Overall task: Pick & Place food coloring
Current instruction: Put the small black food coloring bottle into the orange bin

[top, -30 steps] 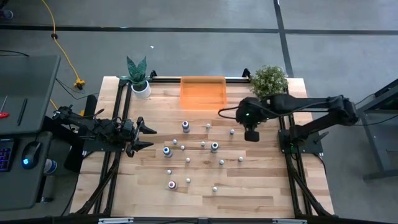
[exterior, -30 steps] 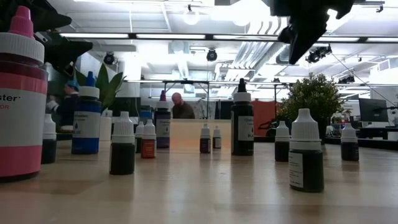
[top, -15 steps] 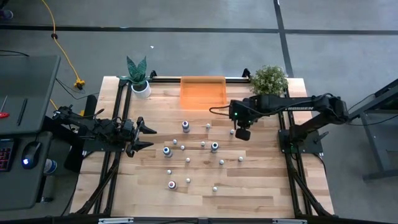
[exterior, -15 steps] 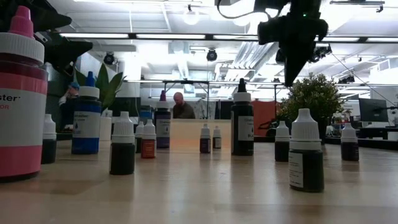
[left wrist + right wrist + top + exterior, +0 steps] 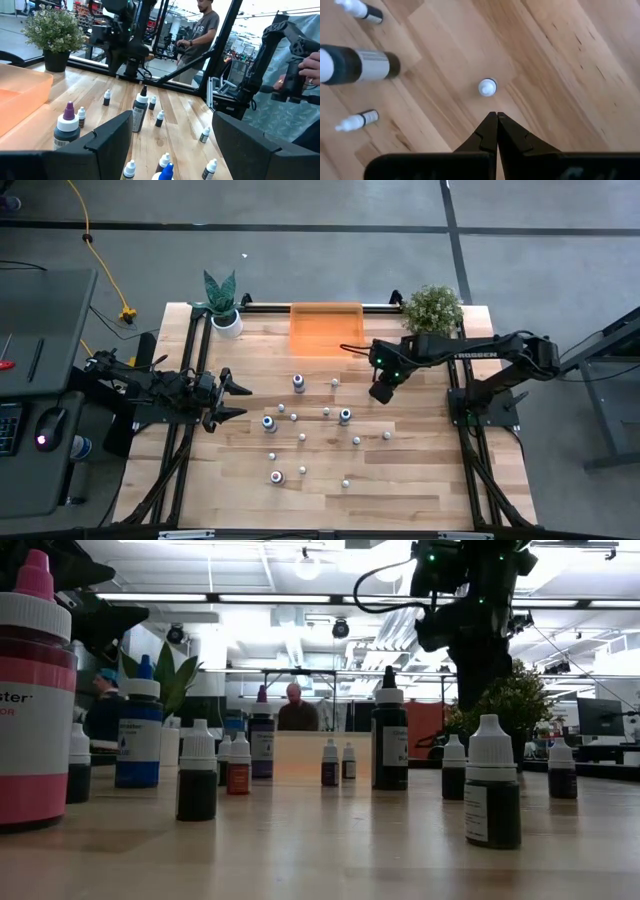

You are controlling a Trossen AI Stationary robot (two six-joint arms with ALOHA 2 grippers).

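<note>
The right gripper [image 5: 380, 393] hangs over the pale wooden worktop [image 5: 420, 480] toward its right rear, fingers [image 5: 492, 131] pressed fully together and holding nothing. Its wrist view looks straight down on one small whitish dropper bottle [image 5: 487, 87] standing upright just ahead of the fingertips. The rest of the food coloring bottles [image 5: 300, 425] stand scattered across the middle of the worktop, and the translucent orange tray [image 5: 326, 327] sits at the rear edge. The left gripper [image 5: 232, 399] waits at the left edge with its fingers spread wide and empty.

To take this bottle well, the right fingers probably need to open first, centre over the cap, then descend so they straddle the body without tipping it.
</note>
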